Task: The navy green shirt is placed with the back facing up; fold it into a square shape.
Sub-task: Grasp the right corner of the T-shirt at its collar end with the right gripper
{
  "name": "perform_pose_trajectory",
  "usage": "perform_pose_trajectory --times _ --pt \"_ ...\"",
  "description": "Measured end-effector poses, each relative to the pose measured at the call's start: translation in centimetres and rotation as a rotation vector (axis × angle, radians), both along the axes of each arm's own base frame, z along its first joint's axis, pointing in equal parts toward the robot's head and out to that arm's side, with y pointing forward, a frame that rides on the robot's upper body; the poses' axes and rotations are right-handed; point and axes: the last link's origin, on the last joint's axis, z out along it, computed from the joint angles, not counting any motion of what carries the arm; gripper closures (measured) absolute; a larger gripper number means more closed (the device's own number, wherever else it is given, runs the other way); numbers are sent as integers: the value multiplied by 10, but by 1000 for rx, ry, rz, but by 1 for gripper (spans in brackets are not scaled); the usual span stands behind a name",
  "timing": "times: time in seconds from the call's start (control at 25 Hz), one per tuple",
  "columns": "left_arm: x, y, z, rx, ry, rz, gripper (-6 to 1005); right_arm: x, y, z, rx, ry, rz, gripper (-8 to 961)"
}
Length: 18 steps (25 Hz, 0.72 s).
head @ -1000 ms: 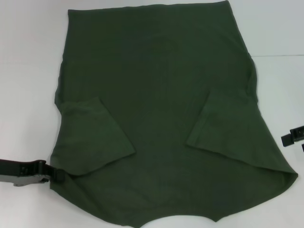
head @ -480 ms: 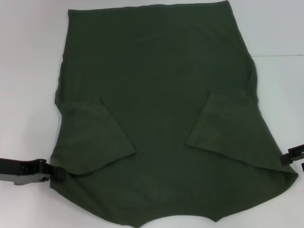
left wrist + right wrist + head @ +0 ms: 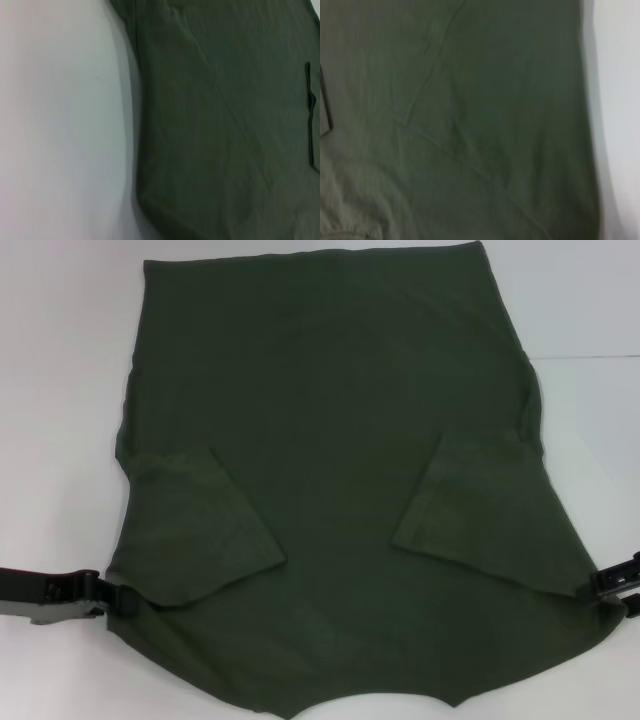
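Olive-green cotton short-sleeved shirt [image 3: 330, 480] lies flat on my white tabletop [image 3: 60, 390], sleeves folded inward, no lettering showing. I see left end effector [image 3: 122, 600] and right end effector [image 3: 603, 586] at its edges; grip state I cannot tell.

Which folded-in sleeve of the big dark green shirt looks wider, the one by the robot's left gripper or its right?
The sleeve on the robot's right side of the dark olive-green cotton shirt: its flap spreads broader than the narrower left sleeve.

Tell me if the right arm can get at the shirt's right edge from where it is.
Probably yes: the right gripper is already at the shirt edge, with nothing between them.
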Motion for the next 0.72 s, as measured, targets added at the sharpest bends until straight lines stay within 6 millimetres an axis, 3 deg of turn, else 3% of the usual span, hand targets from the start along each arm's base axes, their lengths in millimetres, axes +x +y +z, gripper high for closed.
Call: perform_pose_trajectory --times 0.2,0.4,0.48,0.72 --pt "1 1 0 0 0 -3 958 -1 1 -5 -5 -9 12 41" --pt "3 3 0 0 -1 -6 959 0 2 -5 -2 -21 12 202" --pt "3 3 0 1 -1 -7 959 1 2 -6 -2 -28 14 338" --pt "5 5 0 1 -2 -12 959 2 4 -6 5 -47 14 331"
